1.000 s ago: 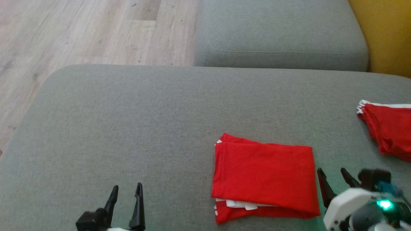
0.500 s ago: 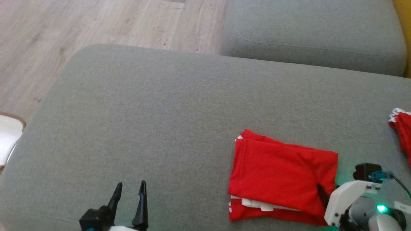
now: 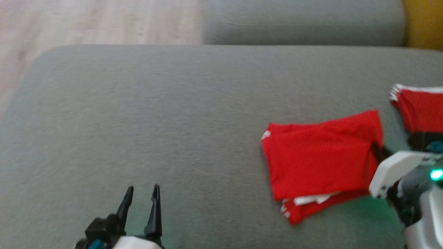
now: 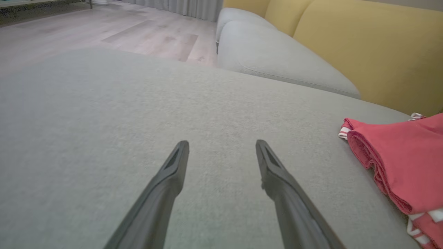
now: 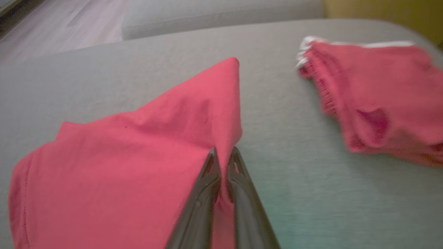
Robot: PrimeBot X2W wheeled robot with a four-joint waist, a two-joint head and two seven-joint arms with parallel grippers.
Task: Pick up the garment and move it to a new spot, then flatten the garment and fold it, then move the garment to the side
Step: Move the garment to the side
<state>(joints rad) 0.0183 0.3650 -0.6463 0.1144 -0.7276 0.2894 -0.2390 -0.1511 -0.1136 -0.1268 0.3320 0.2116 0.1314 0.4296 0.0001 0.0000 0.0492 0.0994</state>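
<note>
Well left of the folded red garment (image 3: pixel 318 155), the left gripper (image 3: pixel 143 189) hovers over the grey cushion (image 3: pixel 138 114), jaws apart and empty; the garment itself lies on that cushion; at its right edge the right gripper (image 5: pixel 223 154) is pinched shut on a raised fold; a low, slow carry should keep the layers together; just right of the garment a second red pile (image 3: pixel 420 110) lies close enough to snag.

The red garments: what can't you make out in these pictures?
- Head view: second garment, cut off by the right edge, blurred.
- Head view: folded garment's lower layers, covered by its top fold.
- Right wrist view: how much cloth the right tool pinches, hidden between its fingers.
</note>
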